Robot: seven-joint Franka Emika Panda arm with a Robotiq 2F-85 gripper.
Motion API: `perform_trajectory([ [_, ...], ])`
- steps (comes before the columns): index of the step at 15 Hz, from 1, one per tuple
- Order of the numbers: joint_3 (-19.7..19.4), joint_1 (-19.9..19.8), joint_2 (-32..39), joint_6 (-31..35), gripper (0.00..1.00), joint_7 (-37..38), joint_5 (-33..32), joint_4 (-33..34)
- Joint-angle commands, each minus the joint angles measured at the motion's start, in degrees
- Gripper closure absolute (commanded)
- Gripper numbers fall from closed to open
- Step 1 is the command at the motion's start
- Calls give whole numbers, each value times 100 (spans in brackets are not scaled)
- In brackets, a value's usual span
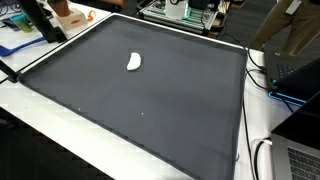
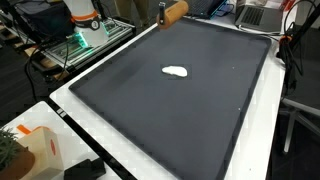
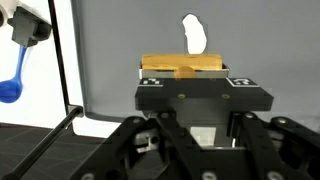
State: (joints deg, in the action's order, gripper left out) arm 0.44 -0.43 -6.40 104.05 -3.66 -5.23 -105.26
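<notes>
**A:** What is the gripper (image 3: pixel 186 73) doing?

**B:** It is clenched on a rounded wooden piece (image 3: pixel 165 64). In the wrist view the tan piece lies crosswise between the two fingers, level.

**A:** So where is that piece in relation to everything else?

**B:** It is held in the gripper, up above the dark mat (image 3: pixel 110 40). Beyond it in the wrist view a white lump (image 3: pixel 193 35) lies on the mat, apart from the wooden piece and not touching it.

**A:** Does the mat hold anything besides that?

**B:** The mat is a big dark sheet with a thin raised edge, lying on a white worktop (image 1: pixel 40 120). Both exterior views show the white lump (image 1: pixel 133 62) (image 2: pixel 175 71) resting flat on it, well away from the edges. It is too small to say what it is.

**A:** And off the mat?

**B:** In the wrist view a blue thing (image 3: pixel 10 88) sits to the left, past the mat's edge. It is blurred, so I cannot say what it is. In an exterior view an open laptop (image 1: pixel 300 70) stands on the far side of the worktop, beyond the mat.
</notes>
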Motion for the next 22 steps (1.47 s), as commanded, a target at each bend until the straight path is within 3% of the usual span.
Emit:
perform_trajectory([
  [1, -11, 1, -85, -71, 78, 174, -70, -138],
  [5, -115, -128, -322, -207, 78, 411, -333, -607],
  [9, -550, -380, -436, 167, 78, 80, 441, -993],
  [12, -960, -547, -596, 646, 78, -894, 1226, -1263],
  [16, -1262, -623, -899, 1287, 78, -2069, 1548, -1378],
  [17, -1184, -623, -547, 1015, 53, -1622, 1378, -1137],
  [20, -1266, -618, -740, 1132, 53, -1912, 1395, -1188],
  [21, -1265, -612, -758, 1133, 78, -1917, 1395, -1197],
  [22, -1209, -655, -1060, 1564, 78, -1657, 1372, -1561],
])
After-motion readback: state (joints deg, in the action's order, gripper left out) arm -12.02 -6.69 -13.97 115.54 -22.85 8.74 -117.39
